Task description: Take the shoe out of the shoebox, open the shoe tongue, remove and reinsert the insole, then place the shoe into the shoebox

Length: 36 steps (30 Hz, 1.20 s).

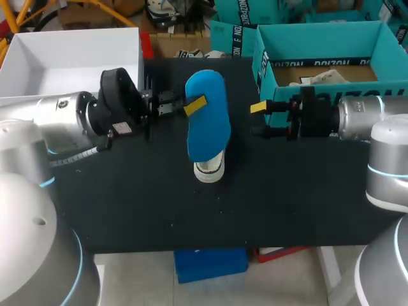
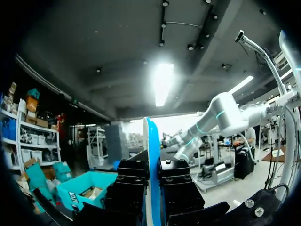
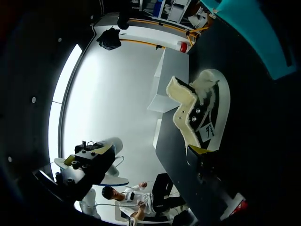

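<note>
Clamps blue insole [image 1: 209, 118] in left gripper [image 1: 191, 105] above shoe [image 1: 209, 171], likely for reinsertion; holds right gripper [image 1: 258, 120] fingers apart beside shoe.

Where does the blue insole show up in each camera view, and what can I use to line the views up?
Head view: blue insole mid-table, held by the left gripper over the shoe.
Left wrist view: edge-on between its own jaws.
Right wrist view: probably the pale blue sliver by the left gripper; hard to tell.
Shared landmark: teal shoebox.
</note>
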Tool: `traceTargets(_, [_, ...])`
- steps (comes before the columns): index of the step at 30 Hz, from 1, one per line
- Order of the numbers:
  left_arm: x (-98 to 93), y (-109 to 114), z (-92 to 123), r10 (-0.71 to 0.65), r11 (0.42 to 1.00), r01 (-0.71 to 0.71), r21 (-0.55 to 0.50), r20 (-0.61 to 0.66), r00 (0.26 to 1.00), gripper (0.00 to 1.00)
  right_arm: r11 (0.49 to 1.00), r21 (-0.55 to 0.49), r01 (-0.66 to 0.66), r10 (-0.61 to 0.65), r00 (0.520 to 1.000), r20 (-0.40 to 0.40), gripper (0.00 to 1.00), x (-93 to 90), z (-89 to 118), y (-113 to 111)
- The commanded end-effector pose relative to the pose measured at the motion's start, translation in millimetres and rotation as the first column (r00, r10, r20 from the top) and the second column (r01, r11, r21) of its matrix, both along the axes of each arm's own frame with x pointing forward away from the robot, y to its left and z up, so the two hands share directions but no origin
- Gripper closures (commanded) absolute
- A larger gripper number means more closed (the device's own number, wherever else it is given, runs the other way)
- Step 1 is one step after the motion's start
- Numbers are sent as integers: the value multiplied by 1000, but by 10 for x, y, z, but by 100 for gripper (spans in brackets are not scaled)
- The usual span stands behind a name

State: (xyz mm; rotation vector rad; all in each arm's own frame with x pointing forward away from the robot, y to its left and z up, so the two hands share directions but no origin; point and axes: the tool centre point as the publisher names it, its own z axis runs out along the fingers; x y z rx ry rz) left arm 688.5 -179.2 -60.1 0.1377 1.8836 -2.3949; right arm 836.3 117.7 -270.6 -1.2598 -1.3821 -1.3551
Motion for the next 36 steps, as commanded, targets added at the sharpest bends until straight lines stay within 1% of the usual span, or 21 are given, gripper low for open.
traceTargets(1, [68, 30, -173, -204, 938, -47, 344, 656, 727, 100, 1000, -1, 1, -1, 1000, -1, 0, 3, -6, 14])
traceTargets(3, [84, 49, -270, -263, 918, -29, 396, 662, 702, 100, 1000, -1, 1, -1, 1000, -1, 0, 3, -6, 14])
traceTargets(4, [91, 67, -310, -276, 914, -13, 405, 645, 712, 100, 1000, -1, 1, -1, 1000, -1, 0, 3, -6, 14])
traceTargets(5, [102, 80, -333, -283, 908, 8, 419, 600, 748, 100, 1000, -1, 1, -1, 1000, -1, 0, 3, -6, 14])
traceTargets(29, [102, 80, -333, -283, 908, 8, 419, 600, 748, 100, 1000, -1, 1, -1, 1000, -1, 0, 3, -6, 14])
traceTargets(31, [-86, 88, -356, -279, 914, -18, 406, 659, 699, 100, 1000, -1, 1, -1, 1000, -1, 0, 3, -6, 14])
traceTargets(32, [-179, 102, -379, -292, 906, -36, 421, 686, 667, 100, 1000, -1, 1, -1, 1000, -1, 0, 3, -6, 14])
traceTargets(33, [-259, 106, -403, -265, 925, -34, 380, 704, 658, 100, 1000, -1, 1, -1, 1000, -1, 0, 3, -6, 14])
traceTargets(35, [-448, 107, -563, -272, 922, -47, 384, 728, 629, 100, 1000, -1, 1, -1, 1000, -1, 0, 3, -6, 14])
traceTargets(36, [-522, 103, -640, -273, 928, -29, 370, 734, 622, 100, 1000, -1, 1, -1, 1000, -1, 0, 3, -6, 14])
